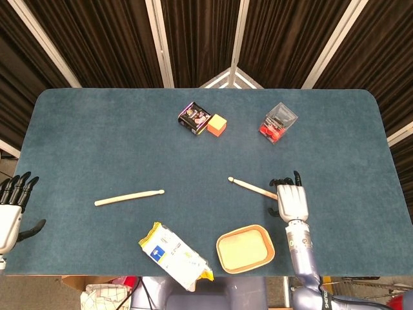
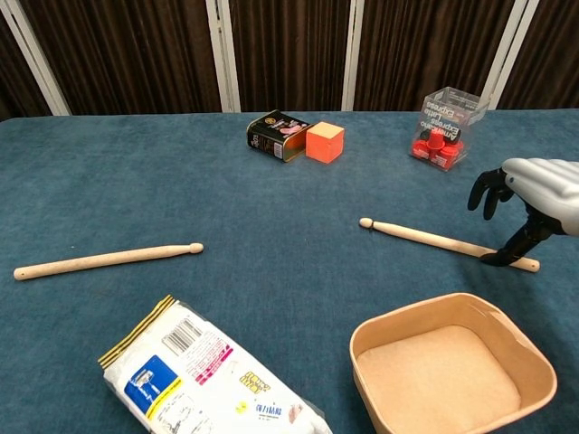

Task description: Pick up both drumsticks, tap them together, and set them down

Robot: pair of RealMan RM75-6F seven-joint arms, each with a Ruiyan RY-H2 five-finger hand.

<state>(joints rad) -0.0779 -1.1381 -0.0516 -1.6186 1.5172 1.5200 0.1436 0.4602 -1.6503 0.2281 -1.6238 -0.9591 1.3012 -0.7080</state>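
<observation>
Now right hand (image 1: 292, 199) spread, holding nothing, over butt end of right drumstick (image 2: 434, 240); thumb beside stick.

A blue table (image 2: 271, 199) holds two wooden drumsticks. The left drumstick (image 2: 107, 260) lies alone. The right hand (image 2: 529, 203) hangs over the butt of the right drumstick (image 2: 434, 240), fingers apart, thumb down beside it. Near the front sit a tan tray (image 2: 452, 318) and a white pack (image 2: 204, 375).
</observation>
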